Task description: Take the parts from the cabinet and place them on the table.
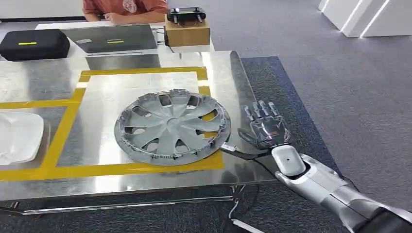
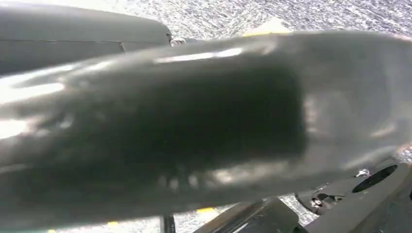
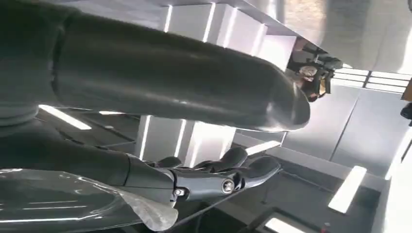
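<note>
Steel table [image 1: 145, 182], grey hubcap [image 1: 172, 126] inside yellow tape – right hand [image 1: 265, 127] released beside it, left hand's state unclear.

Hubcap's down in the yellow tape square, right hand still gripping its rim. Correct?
Not quite. The hubcap does lie in the yellow tape square, but the right hand is not gripping it: the head view shows it beside the rim, fingers spread, holding nothing.
</note>
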Motion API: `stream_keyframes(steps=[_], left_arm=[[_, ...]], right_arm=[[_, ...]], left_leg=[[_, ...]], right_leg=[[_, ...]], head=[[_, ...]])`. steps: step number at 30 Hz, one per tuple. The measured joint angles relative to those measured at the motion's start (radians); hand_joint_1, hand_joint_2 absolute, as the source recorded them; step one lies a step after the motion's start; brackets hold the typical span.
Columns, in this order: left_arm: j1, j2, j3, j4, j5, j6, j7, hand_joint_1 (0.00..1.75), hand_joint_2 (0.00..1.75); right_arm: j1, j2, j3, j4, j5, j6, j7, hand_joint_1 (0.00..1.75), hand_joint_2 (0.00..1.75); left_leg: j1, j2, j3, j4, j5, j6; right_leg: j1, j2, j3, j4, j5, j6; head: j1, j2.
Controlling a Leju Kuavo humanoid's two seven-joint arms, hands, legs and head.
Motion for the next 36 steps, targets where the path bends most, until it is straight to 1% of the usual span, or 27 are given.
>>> stream_keyframes(steps=[4,11,14,18,23,24,27,29,32,34,35,36], left_arm=[[0.000,0.000,0.001,0.000,-0.006,0.000,-0.002,0.00,0.00],[-0.001,-0.002,0.006,0.000,-0.018,-0.002,-0.007,0.00,0.00],[-0.001,-0.003,0.008,0.000,-0.021,0.001,-0.014,0.00,0.00],[-0.001,-0.008,0.014,0.000,-0.021,0.012,-0.016,0.00,0.00],[-0.001,-0.011,0.024,0.000,-0.024,0.013,-0.016,0.00,0.00],[-0.001,-0.011,0.025,0.000,-0.027,0.013,-0.016,0.00,0.00],[0.001,-0.011,0.029,0.000,-0.030,0.014,-0.016,0.00,0.00],[0.003,-0.011,0.032,0.000,-0.031,0.015,-0.016,0.00,0.00],[0.006,-0.010,0.034,0.000,-0.031,0.015,-0.016,0.00,0.00],[0.006,-0.011,0.034,0.001,-0.032,0.015,-0.016,0.00,0.00],[0.006,-0.013,0.034,0.001,-0.035,0.015,-0.016,0.00,0.00],[0.006,-0.016,0.034,0.001,-0.036,0.015,-0.017,0.00,0.00]], right_arm=[[0.000,-0.002,0.006,-0.017,0.000,-0.011,-0.008,0.00,0.00],[-0.005,-0.002,0.040,-0.058,0.001,-0.059,-0.011,0.00,0.00],[-0.006,-0.003,0.069,-0.096,0.001,-0.074,0.006,0.00,0.00],[0.006,-0.006,0.091,-0.165,0.001,-0.071,0.010,0.00,0.00],[0.029,-0.014,0.106,-0.234,0.002,-0.066,-0.005,0.00,0.00],[0.033,-0.014,0.110,-0.244,0.002,-0.066,-0.008,0.00,0.00],[0.044,-0.021,0.120,-0.270,0.002,-0.065,-0.008,0.00,0.00],[0.050,-0.026,0.126,-0.281,0.002,-0.065,-0.008,0.00,0.00],[0.056,-0.028,0.134,-0.293,0.002,-0.065,-0.008,0.00,0.00],[0.058,-0.030,0.135,-0.304,0.002,-0.065,-0.008,0.00,0.00],[0.060,-0.035,0.135,-0.307,0.002,-0.065,-0.008,0.00,0.00],[0.063,-0.041,0.135,-0.307,0.001,-0.064,-0.010,0.00,0.00]], left_leg=[[0.000,0.000,0.000,0.000,0.000,0.000],[0.000,0.000,0.000,0.000,0.000,0.000],[0.000,0.000,0.000,0.000,0.000,0.000],[0.000,0.000,0.000,0.000,0.000,0.000],[0.000,0.000,0.000,0.000,0.000,0.000],[-0.002,0.000,-0.001,0.003,-0.001,0.001],[-0.003,0.000,-0.003,0.005,-0.002,0.003],[-0.003,0.000,-0.006,0.009,-0.002,0.004],[-0.005,0.000,-0.011,0.015,-0.003,0.012],[-0.007,-0.001,-0.015,0.015,0.007,0.023],[0.003,-0.001,-0.013,-0.004,0.018,0.030],[0.004,0.001,-0.014,-0.007,0.025,0.033]], right_leg=[[0.000,0.000,0.000,0.000,0.000,0.000],[0.000,0.000,0.000,0.000,0.000,0.000],[0.000,0.000,0.000,0.000,0.000,0.000],[0.000,0.000,0.000,0.000,0.000,0.000],[0.000,0.000,0.000,0.000,0.001,0.001],[-0.003,0.000,0.000,-0.002,0.002,0.002],[-0.003,0.000,-0.001,-0.001,0.003,0.004],[-0.004,0.000,-0.002,-0.001,0.004,0.007],[-0.005,-0.001,-0.003,-0.002,0.008,0.013],[-0.006,-0.003,-0.002,-0.005,0.019,0.024],[-0.005,0.001,-0.007,-0.002,0.010,0.028],[-0.007,0.018,-0.020,0.010,-0.014,0.032]], head=[[0.000,0.000],[0.000,0.000],[0.000,0.000],[0.000,0.000],[0.000,0.000],[0.000,0.000],[0.000,0.000],[0.000,0.000],[0.000,0.000],[-0.001,0.000],[0.000,0.000],[0.001,0.000]])
